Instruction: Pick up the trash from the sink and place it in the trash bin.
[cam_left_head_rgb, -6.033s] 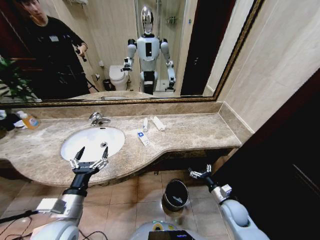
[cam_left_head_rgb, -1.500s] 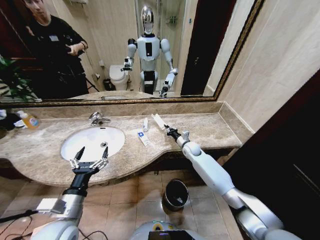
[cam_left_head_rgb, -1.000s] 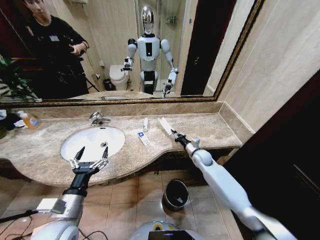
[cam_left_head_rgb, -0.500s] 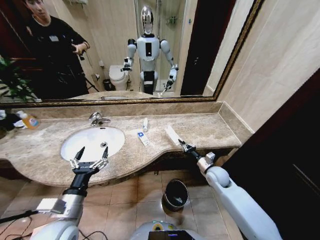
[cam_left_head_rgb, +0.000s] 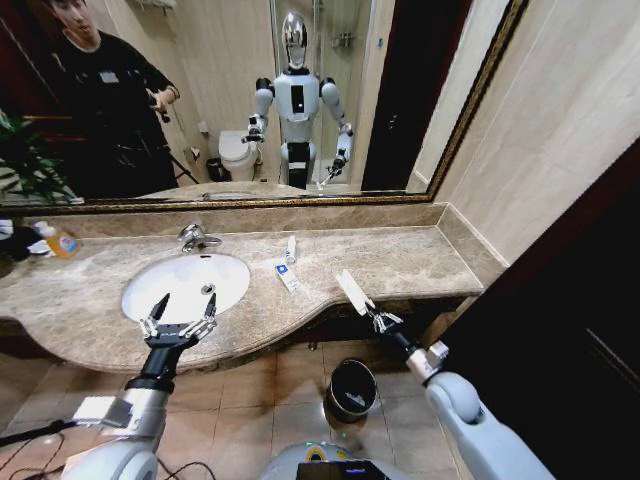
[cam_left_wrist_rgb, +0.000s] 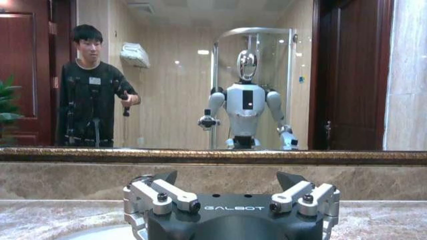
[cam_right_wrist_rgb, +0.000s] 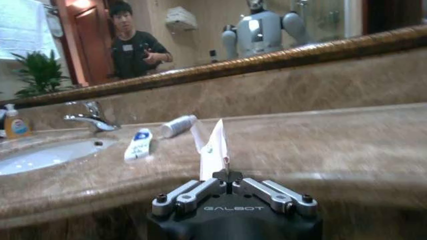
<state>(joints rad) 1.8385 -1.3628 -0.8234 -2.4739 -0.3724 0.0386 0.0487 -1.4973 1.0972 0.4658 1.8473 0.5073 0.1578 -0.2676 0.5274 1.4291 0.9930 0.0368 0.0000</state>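
Observation:
My right gripper (cam_left_head_rgb: 376, 317) is shut on a flat white packet of trash (cam_left_head_rgb: 352, 291), held up just past the counter's front edge, above and slightly beyond the black trash bin (cam_left_head_rgb: 352, 364) on the floor. The right wrist view has the packet (cam_right_wrist_rgb: 215, 147) standing upright from the closed gripper (cam_right_wrist_rgb: 228, 175). A blue-marked packet (cam_left_head_rgb: 287, 277) and a white tube (cam_left_head_rgb: 290, 249) lie on the countertop right of the sink (cam_left_head_rgb: 150, 290). My left gripper (cam_left_head_rgb: 180, 318) hovers open over the sink's near rim; the left wrist view shows its fingers (cam_left_wrist_rgb: 160, 192) spread wide.
A chrome faucet (cam_left_head_rgb: 195, 237) stands behind the basin and an orange-labelled bottle (cam_left_head_rgb: 60, 242) sits at the far left of the marble counter (cam_left_head_rgb: 420, 255). A mirror runs along the back wall. A dark door panel (cam_left_head_rgb: 560, 330) bounds the right side.
My right arm has drawn back from the counter toward me, carrying the white packet off the countertop to beyond its front edge. The left arm has stayed still.

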